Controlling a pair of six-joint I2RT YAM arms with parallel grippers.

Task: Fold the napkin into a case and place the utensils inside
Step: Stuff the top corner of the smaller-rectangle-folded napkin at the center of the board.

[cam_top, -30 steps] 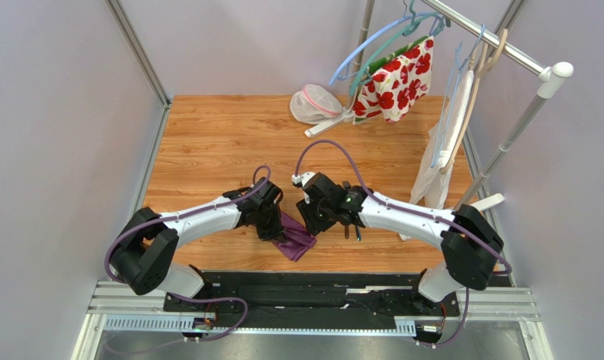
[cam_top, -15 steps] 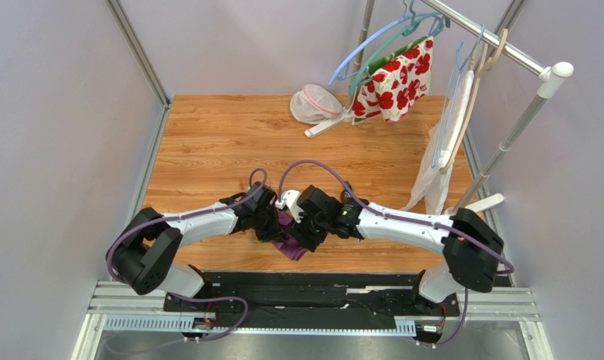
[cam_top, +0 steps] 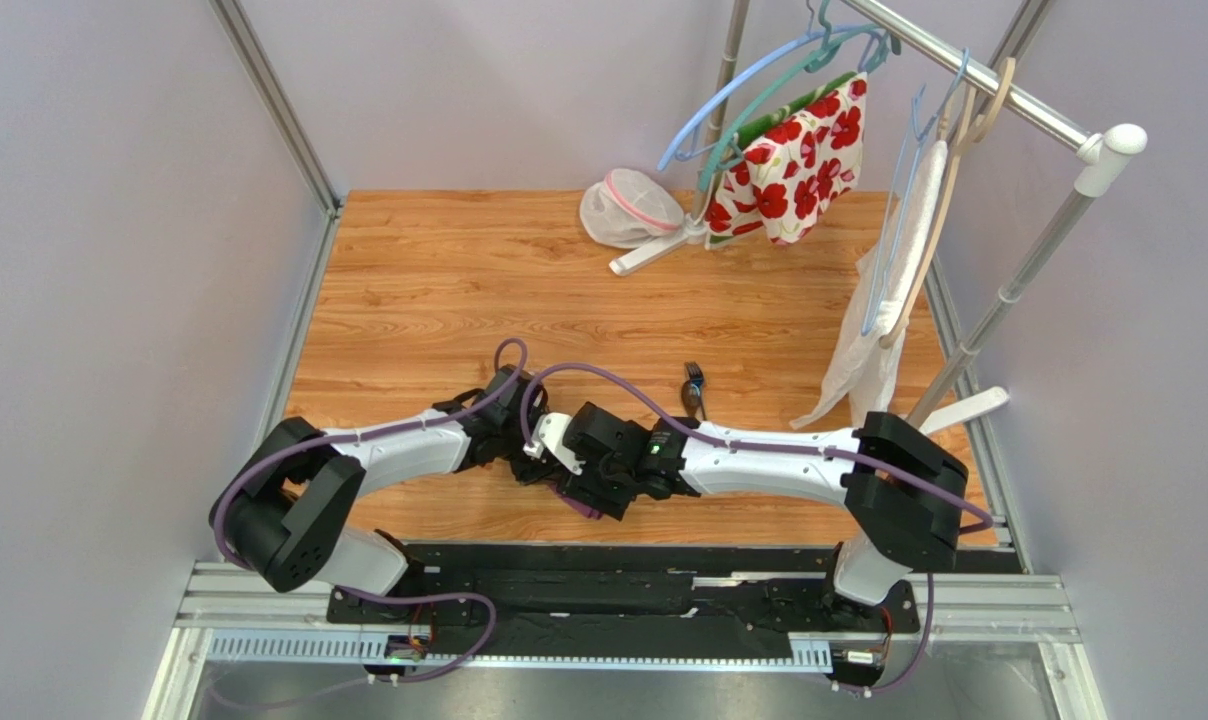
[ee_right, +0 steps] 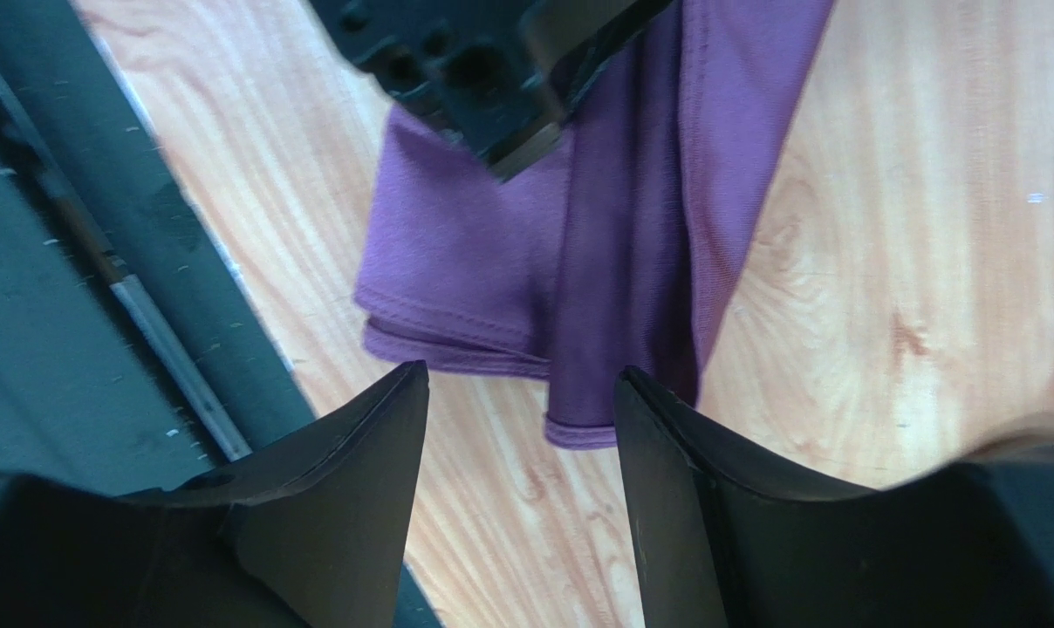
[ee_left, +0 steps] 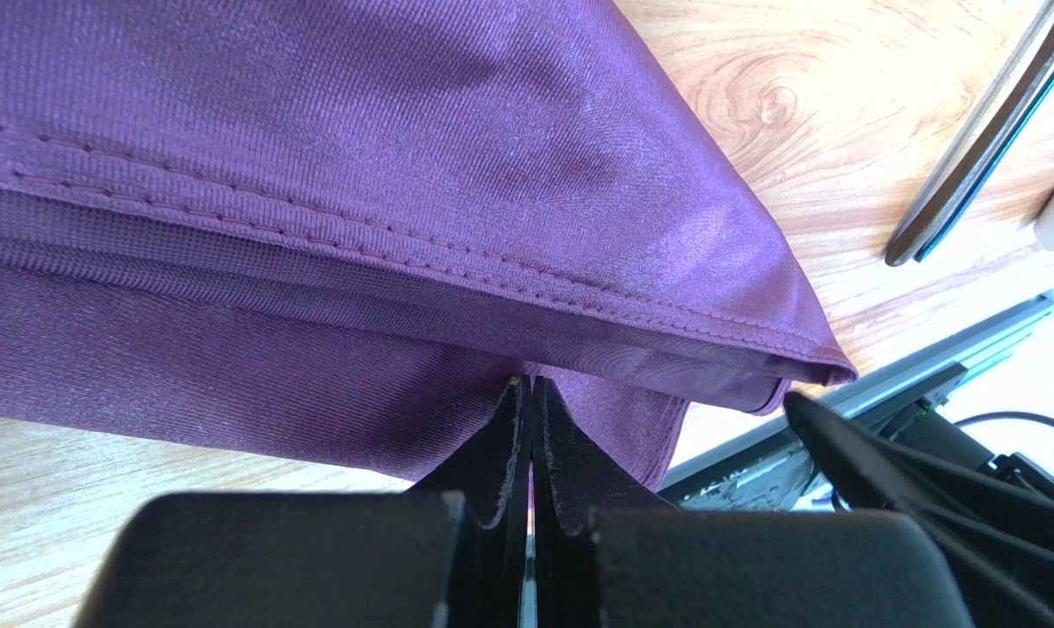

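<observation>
Swinging leftward since 1 second ago, the right gripper (ee_right: 519,393) is hanging spread open above the napkin (ee_right: 624,236), which is lying bunched near the table's (cam_top: 415,270) front edge. The left gripper (ee_left: 532,393) is clamping its fold. Folding is ongoing, so the right gripper next needs a loose corner. The utensils (cam_top: 693,393) are lying together.

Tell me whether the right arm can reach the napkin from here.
Probably yes: the right gripper hangs open over the napkin, at its hemmed corner, with nothing between them. The left gripper pinches the cloth elsewhere.
</observation>
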